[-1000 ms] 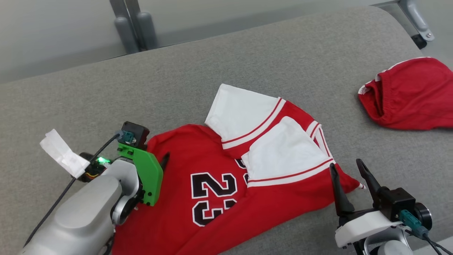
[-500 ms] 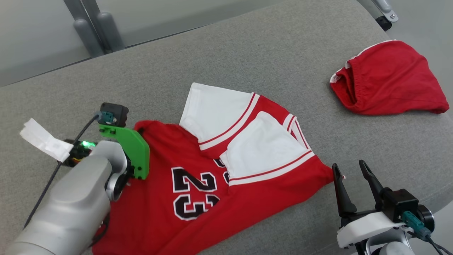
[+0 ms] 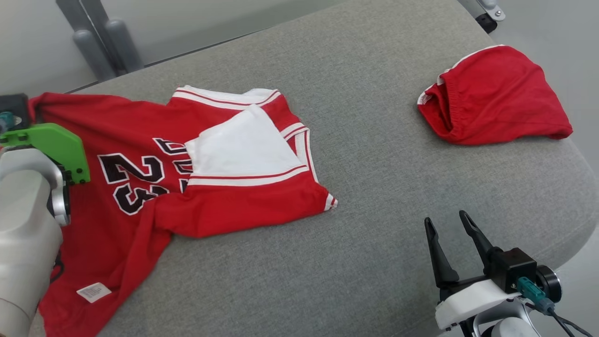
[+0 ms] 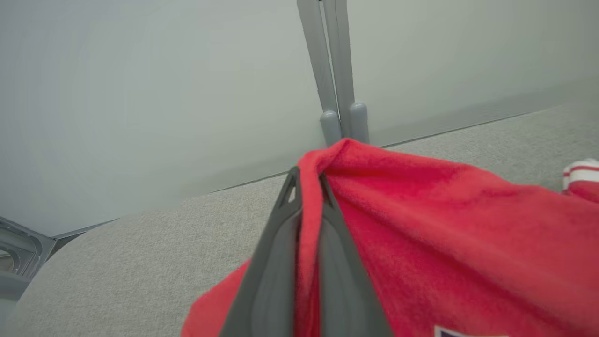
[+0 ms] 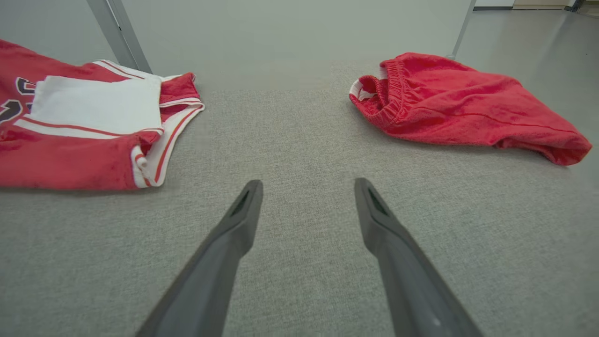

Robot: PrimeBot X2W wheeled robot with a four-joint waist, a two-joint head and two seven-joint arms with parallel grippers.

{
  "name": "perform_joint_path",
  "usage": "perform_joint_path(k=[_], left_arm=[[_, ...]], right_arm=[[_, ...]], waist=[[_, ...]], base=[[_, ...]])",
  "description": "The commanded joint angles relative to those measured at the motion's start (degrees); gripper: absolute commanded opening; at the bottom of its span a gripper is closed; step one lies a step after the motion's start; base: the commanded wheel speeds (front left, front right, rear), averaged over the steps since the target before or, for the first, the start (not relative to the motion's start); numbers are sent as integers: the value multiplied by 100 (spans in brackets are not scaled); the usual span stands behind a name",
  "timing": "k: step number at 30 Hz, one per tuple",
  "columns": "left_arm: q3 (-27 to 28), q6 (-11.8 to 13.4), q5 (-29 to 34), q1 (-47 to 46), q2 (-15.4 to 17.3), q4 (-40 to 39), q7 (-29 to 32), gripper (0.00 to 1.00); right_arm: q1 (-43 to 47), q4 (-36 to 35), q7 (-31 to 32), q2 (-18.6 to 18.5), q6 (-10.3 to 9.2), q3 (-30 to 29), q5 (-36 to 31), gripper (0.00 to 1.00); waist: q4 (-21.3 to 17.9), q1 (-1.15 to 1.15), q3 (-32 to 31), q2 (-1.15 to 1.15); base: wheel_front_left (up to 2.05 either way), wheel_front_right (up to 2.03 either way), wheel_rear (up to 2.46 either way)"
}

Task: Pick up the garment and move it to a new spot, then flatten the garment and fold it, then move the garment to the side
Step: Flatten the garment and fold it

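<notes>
Left gripper [image 4: 307,180]: fingers pressed together, pinching a fold of red edge fabric between the tips.

Garment [image 3: 234,213]: a red jersey with a black "23" outlined in white and white panels bordered with red-and-white striped trim. A small white label sits near one hem. From the pinched edge the cloth drapes down and away to that gripper's right, onto the grey cushioned surface [image 3: 374,154]. It is rumpled, with one white panel folded over on top.

Right gripper [image 3: 445,220]: fingers spread, holding nothing, just above the surface. The garment's trimmed corner lies ahead and to its left, well apart. A pair of red shorts [image 3: 496,98] lies ahead and to its right.
</notes>
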Motion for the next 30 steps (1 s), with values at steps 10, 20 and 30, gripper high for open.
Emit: perform_joint_path(k=[10, 20, 30], left_arm=[[270, -136, -185, 64, -78, 25, -371, 100], [-51, -865, -345, 327, -1131, -982, 175, 100], [-265, -1106, -554, 659, -1163, -929, 1022, 100]], right_arm=[[200, -48, -16, 0, -2, -209, 166, 100], [-18, -51, -16, -4, -2, -118, 127, 100], [61, -21, -16, -3, -2, -156, 258, 100]], waist=[[103, 0, 1, 0], [296, 0, 136, 0], [-30, 0, 181, 0]], base=[[0, 0, 0], [0, 0, 0], [0, 0, 0]])
